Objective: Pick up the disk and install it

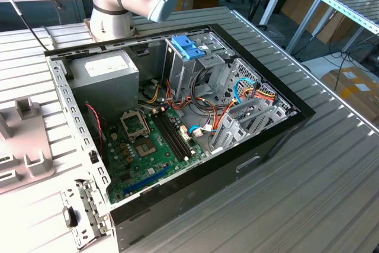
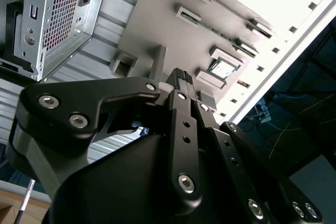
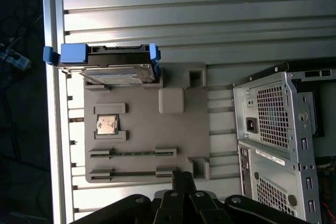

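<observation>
Ribbed metal table (image 3: 184, 19) carries our grey tray (image 3: 147, 140); we see the disk (image 3: 110, 65) in its end slot, a chip (image 3: 106, 125) in another; gripper (image 3: 182, 177) jaws together, empty.

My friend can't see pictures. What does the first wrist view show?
The disk, in blue rails, sits at one end of a gray holder tray on a ribbed metal table. The black end effector is at the tray's other end, near a computer case.

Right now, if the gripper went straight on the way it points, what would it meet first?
Probably the grey tray, near its nearest slot blocks; depth is unclear. The gripper points at it in the first wrist view. The disk sits at the tray's far end.
</observation>
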